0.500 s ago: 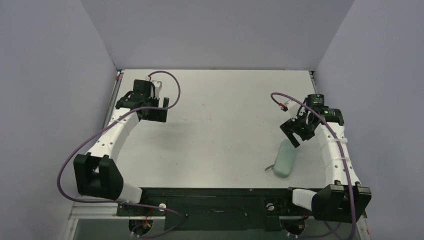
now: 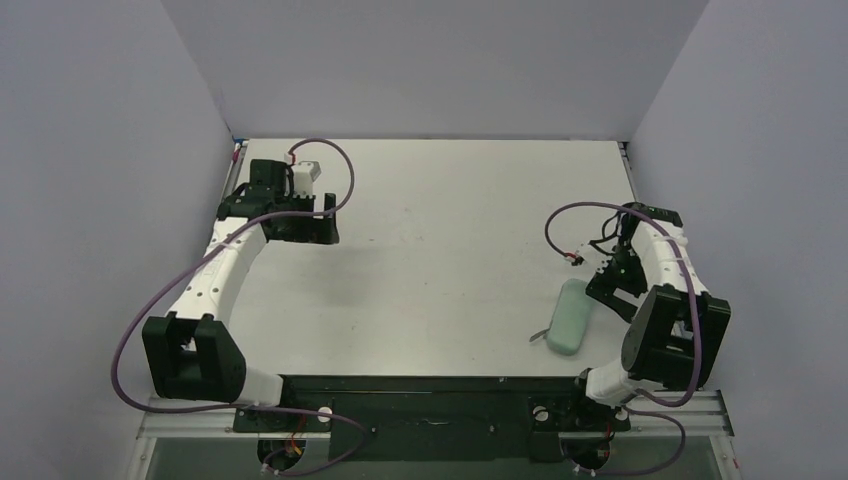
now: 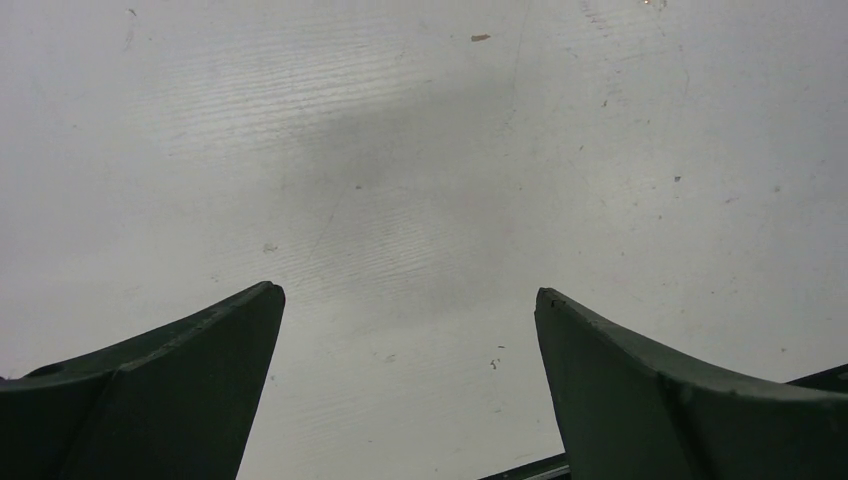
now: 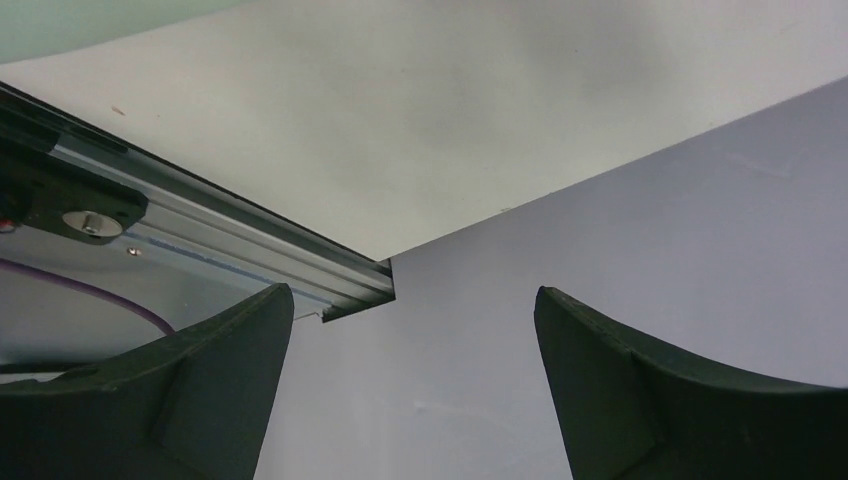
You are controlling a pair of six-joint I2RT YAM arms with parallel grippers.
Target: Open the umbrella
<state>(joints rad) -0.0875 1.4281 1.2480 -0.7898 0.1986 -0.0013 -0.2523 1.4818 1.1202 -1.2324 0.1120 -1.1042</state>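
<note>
At far left, the left end effector [image 3: 410,295] hovers over bare bench [image 2: 450,220], jaws spread wide and holding nothing, apparently parked clear of the work. Right of centre, a mint-green case [image 2: 568,317] lies flat near the front edge. Just beside it, the right end effector [image 4: 410,290], equally wide and empty, faces the wall [image 4: 650,230]. The umbrella shows in no view and is perhaps zipped inside the case.

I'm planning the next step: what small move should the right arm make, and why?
Probably turn the right gripper toward the mint-green case, the only loose item in view: that gripper is open, empty and faces the side wall.
</note>
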